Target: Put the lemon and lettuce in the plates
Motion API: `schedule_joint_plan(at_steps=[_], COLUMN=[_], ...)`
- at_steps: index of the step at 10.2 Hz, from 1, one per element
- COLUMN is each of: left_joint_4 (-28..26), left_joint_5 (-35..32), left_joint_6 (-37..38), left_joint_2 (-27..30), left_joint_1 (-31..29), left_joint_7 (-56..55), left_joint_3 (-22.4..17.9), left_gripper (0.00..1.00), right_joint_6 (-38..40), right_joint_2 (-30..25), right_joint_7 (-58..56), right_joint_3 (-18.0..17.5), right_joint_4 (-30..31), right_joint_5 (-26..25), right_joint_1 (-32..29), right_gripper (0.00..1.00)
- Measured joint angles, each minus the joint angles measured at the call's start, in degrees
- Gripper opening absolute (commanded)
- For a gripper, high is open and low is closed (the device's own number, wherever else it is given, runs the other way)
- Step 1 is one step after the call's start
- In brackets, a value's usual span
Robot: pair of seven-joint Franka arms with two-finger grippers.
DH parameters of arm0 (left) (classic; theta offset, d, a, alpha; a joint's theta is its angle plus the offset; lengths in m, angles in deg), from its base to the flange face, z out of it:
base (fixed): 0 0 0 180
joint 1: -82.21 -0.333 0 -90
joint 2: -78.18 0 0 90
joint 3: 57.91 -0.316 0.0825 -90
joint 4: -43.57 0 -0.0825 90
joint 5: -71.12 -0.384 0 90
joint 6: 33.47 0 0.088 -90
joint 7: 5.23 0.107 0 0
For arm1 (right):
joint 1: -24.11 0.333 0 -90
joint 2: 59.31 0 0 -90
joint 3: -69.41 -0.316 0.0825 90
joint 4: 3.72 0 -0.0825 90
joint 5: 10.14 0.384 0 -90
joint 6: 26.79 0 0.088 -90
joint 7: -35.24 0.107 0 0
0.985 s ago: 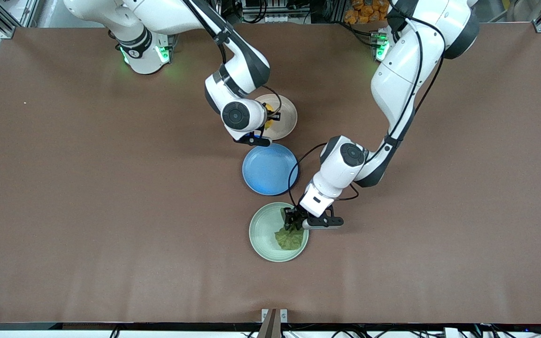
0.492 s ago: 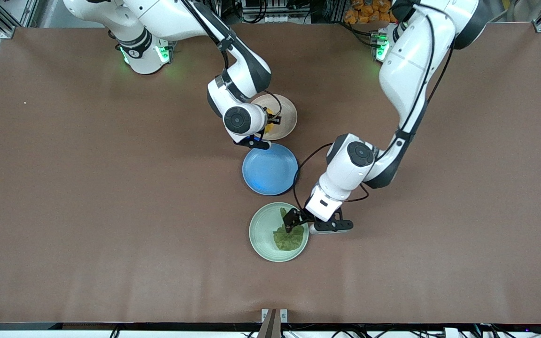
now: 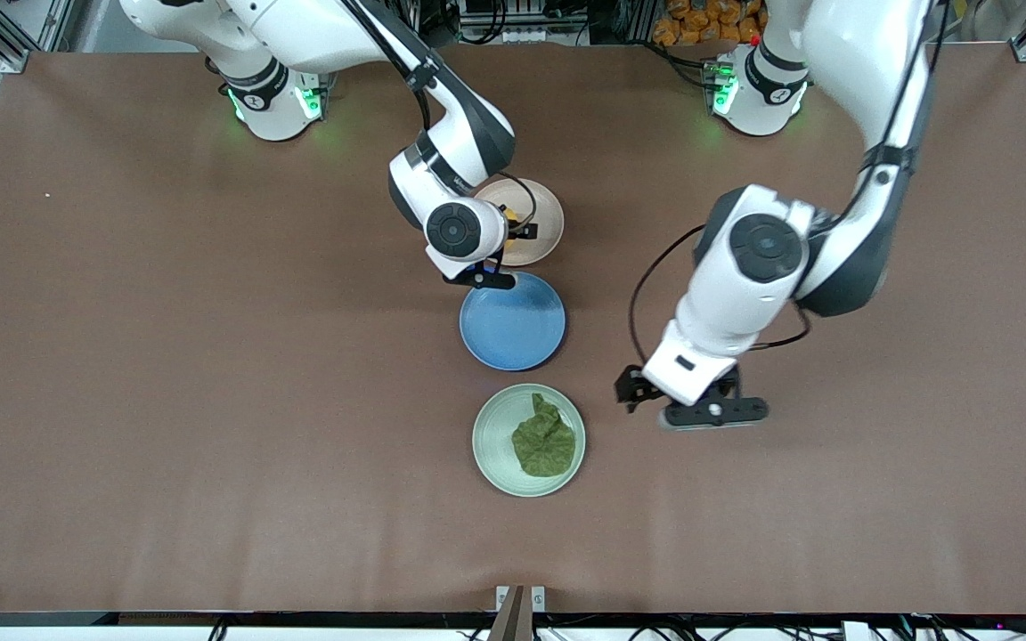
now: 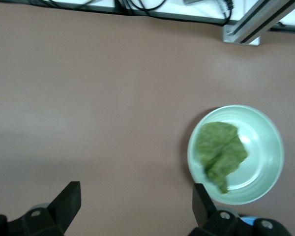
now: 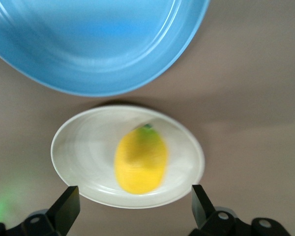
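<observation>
The lemon is seen lying in the beige plate, its long axis running across the plate toward the blue plate, the end with a small green mark turned that way. In the front view it is almost wholly hidden by the right arm's wrist. The right gripper is held over this plate, its fingers spread wide with nothing between them.

The lettuce is laid in the green plate, its long axis from about 12 to 6 o'clock in the front view, a narrow tip at 12. It is set toward the left arm's end of the plate, its edge close to the rim there; bare plate is left at 9 o'clock.

The left gripper is held over bare table at 3 o'clock of the green plate, fingers wide and empty.

The three plates are lined up close together, the green one nearest the front camera. Open table is left on both sides.
</observation>
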Motion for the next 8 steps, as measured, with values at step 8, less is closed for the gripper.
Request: schedule_joint_plan(at_steps=[8], left_joint_4=[-0.2], left_joint_5=[0.0], left_joint_6=[28.7], left_joint_2=[18.2], left_joint_1=[-11.3], left_joint_7=[13.7], left_joint_3=[0.0], left_gripper=[1.0], right_joint_6=[9.1], right_joint_2=[-7.0], right_joint_7=[-14.7], right_joint_3=[0.7], right_joint_4=[-12.8], right_joint_5=[-18.4], right_joint_1=[-18.9], right_gripper=[1.0])
